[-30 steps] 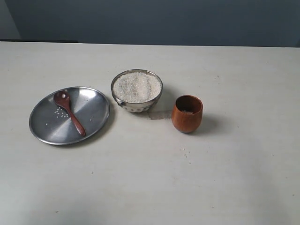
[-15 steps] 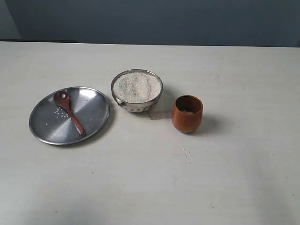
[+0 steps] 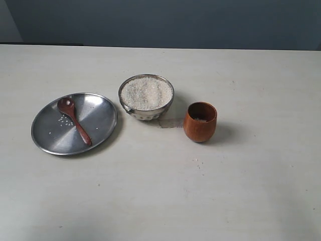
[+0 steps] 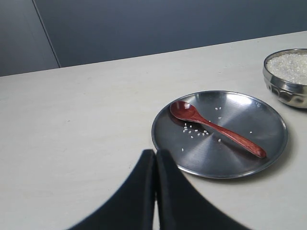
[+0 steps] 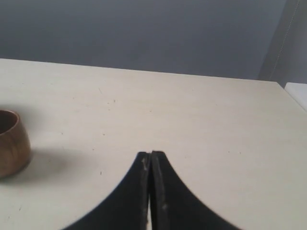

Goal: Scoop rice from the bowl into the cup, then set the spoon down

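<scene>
The spoon is lying on the plate among loose grains, its head pointing to the far side. The bowl, heaped with rice, is sitting just beside the plate, with the cup standing apart on its other side. The left gripper is hanging near the plate, clenched on nothing. The right gripper, likewise clenched and empty, is hanging over the table beyond the cup.
</scene>
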Controlling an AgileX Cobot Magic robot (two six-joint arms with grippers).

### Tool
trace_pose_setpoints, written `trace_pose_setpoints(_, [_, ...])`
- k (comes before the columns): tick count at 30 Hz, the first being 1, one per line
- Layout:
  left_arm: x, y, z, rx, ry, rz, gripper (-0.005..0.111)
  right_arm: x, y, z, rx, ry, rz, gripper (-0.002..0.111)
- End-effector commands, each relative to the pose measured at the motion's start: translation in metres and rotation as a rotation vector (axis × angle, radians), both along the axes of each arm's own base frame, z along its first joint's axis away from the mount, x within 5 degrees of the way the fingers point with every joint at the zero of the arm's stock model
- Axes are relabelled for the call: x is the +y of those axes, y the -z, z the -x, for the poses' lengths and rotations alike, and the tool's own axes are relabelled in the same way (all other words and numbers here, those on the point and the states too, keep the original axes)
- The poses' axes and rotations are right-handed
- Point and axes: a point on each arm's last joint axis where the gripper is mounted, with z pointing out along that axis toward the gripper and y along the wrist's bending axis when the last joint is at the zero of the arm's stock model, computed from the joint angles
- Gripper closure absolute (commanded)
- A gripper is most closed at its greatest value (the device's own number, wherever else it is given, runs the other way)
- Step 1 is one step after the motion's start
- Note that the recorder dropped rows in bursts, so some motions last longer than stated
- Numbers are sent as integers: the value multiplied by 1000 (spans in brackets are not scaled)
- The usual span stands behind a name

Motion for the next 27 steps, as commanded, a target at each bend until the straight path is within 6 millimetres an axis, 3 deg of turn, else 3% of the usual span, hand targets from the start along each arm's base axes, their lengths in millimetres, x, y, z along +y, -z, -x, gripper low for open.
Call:
trace_pose_setpoints(1, [0, 1, 0, -3, -2, -4, 106, -1, 7, 4, 59, 7, 30, 108])
trace_pose_setpoints(20, [0, 1, 0, -3, -2, -4, 106, -1, 9, 16, 38, 15, 7, 108])
trace_pose_setpoints(27, [0, 1, 0, -3, -2, -4, 106, -7, 10, 20, 32, 132, -8, 108])
